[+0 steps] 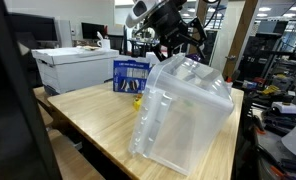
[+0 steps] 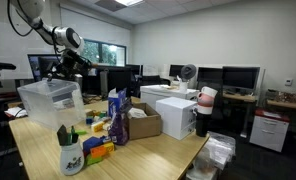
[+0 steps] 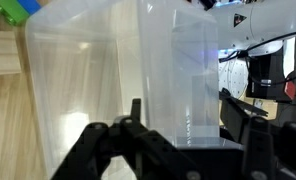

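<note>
Here, jaws apart over clear bin [image 1: 183, 105] top edge.

Looks like a robotics lab set up in an office-type room. Desks w/ dark monitors [image 2: 238, 77] run along the back wall, plus a desk fan [image 2: 187, 72], a window [image 2: 113, 52] and panel lights in the ceiling [image 2: 128, 3]. The lab part: a robot arm [image 2: 50, 30] hangs over a clear plastic bin [image 2: 50, 103] on a big wooden worktable [image 1: 93, 110]. Misc. clutter too: a cardboard box [image 2: 145, 122], white boxes [image 2: 176, 112], and racks of cables & equipment [image 1: 273, 65] off to the side.
</note>
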